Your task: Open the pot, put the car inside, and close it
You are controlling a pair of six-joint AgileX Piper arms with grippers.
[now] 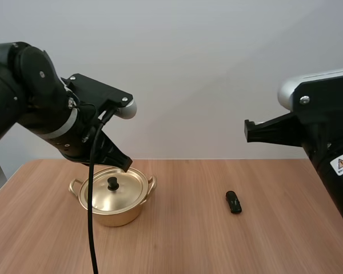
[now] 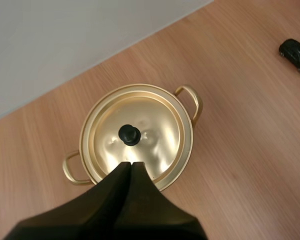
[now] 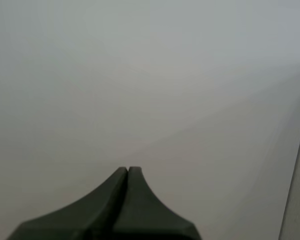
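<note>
over on the left, the left gripper (image 1: 126, 165) is closed on nothing, its two black fingers pressed together into one dark wedge. the left arm (image 1: 28, 97) comes in big from the side, wrist bent so the gripper slants down and to the right, the tip hanging just over the back rim of the pot (image 1: 121, 216). i can't tell from here whether it touches. the pot is gold and sits on the table (image 1: 217, 245) left of the middle, with its lid (image 1: 128, 191) on and a black knob (image 1: 112, 183) standing up in the centre. the left wrist view looks almost straight down on that lid: the wedge tip lies over the lid's near edge, pointing at the knob but short of it, and both loop handles (image 2: 191, 99) stick out at opposite sides. further right, the small black car (image 1: 233, 202) lies on the bare wood, well apart from the pot and from either gripper. at the far right the right arm (image 1: 326, 148) is held up high above the table. its wrist view gives the right gripper (image 3: 128, 170) closed too, fingers together with nothing between them, facing a plain pale wall (image 3: 140, 75).
</note>
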